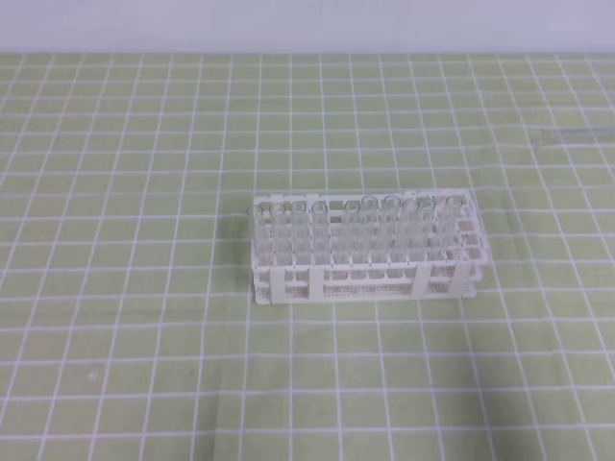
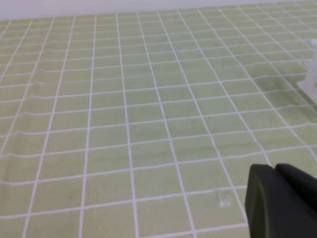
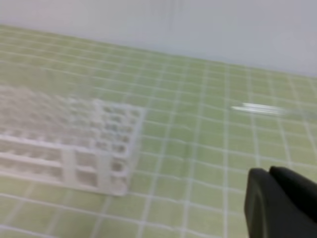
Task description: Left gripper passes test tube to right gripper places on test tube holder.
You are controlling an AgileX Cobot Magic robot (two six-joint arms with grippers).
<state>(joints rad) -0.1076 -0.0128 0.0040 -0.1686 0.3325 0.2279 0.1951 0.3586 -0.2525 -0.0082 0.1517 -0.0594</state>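
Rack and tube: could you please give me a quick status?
Both grippers shut, nothing held, clear of rack. One loose tube lying on mat, right of rack. Rack already holds tubes. Nothing in the way.

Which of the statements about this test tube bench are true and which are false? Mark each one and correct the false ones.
1. The white test tube holder stands on a green gridded mat. True.
2. Every hole in the holder is empty. False: clear tubes stand in its far rows.
3. One test tube lies flat on the mat, apart from the holder. True.
4. The left tool grips a test tube. False: it is shut, with no tube in it.
5. In the high view, both arms reach over the holder. False: no arm shows in that view.
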